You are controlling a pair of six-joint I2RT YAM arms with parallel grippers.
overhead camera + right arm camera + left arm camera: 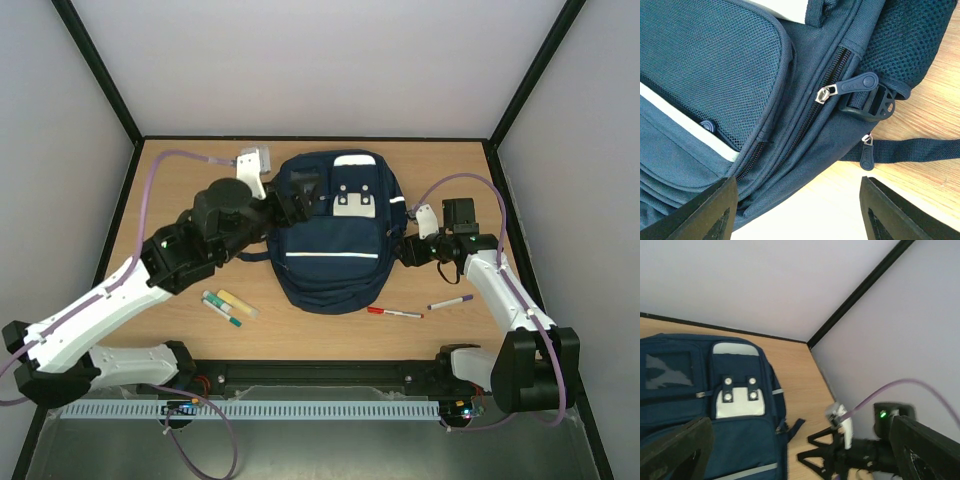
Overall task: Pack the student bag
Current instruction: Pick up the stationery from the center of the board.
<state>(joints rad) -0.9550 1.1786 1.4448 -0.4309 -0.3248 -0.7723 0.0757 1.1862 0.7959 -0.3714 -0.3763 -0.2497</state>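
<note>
white walls box in a pale wooden desk (300,335), and the student bag (335,240) lies flat on its back at the middle of it, towards the far edge, top end towards the arms. it looks soft and slack, navy cloth with no frame, so it would likely sag and bunch when lifted and slide on the smooth wood if tugged one-sided. the left gripper (298,205) hangs fully released by the bag's far left corner, grasping nothing. the right gripper (412,248) sits at the bag's right flank, jaws parted and empty, over the side seam. the best hold is probably the rubbery zipper pull (850,85) beside the black buckle (870,102): small and stiff. the cloth nearby would want pinning while it is drawn.
</note>
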